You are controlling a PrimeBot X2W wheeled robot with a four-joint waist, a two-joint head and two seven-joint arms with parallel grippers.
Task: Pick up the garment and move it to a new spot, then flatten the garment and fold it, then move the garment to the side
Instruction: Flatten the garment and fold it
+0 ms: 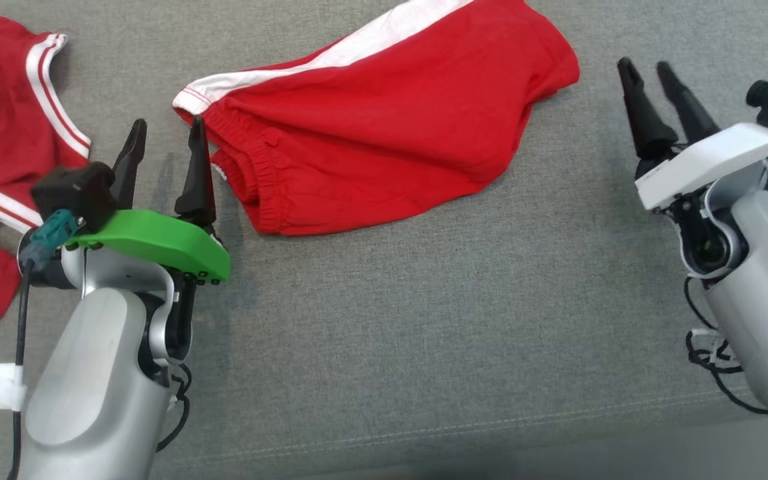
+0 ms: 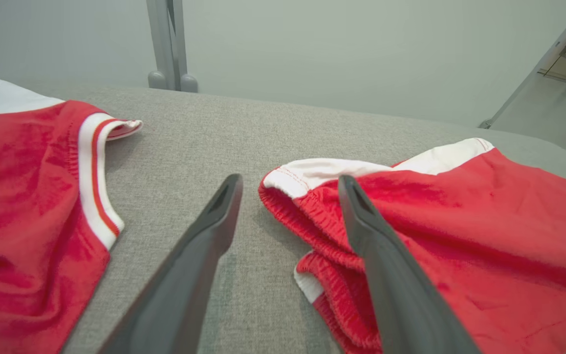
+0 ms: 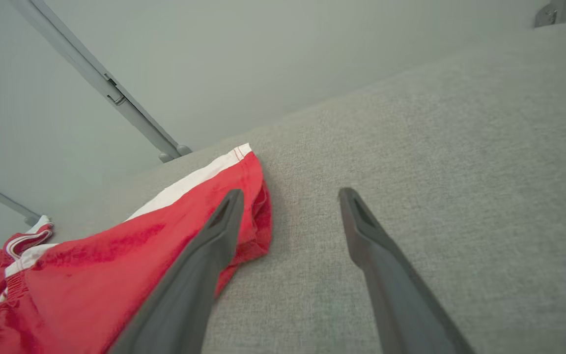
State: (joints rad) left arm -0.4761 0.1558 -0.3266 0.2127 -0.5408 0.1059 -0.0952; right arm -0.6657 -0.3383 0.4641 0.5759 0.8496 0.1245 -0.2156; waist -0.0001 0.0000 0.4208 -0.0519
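The garment (image 1: 384, 127), red shorts with a white side stripe and an elastic waistband, lies folded on the grey cloth surface at the upper middle of the head view. My left gripper (image 1: 165, 133) stands open just left of its waistband, holding nothing. In the left wrist view the gripper (image 2: 289, 183) has its right finger over the waistband edge of the shorts (image 2: 460, 236). My right gripper (image 1: 646, 70) is open too, hanging to the right of the shorts. The right wrist view shows that gripper (image 3: 288, 195) beside the leg hem of the garment (image 3: 116, 265).
A second red garment (image 1: 4, 133) with white and red striped trim lies at the far left, also in the left wrist view (image 2: 27, 206). The grey fabric surface (image 1: 424, 320) runs to a stitched front edge. Metal posts (image 2: 170, 44) stand behind it.
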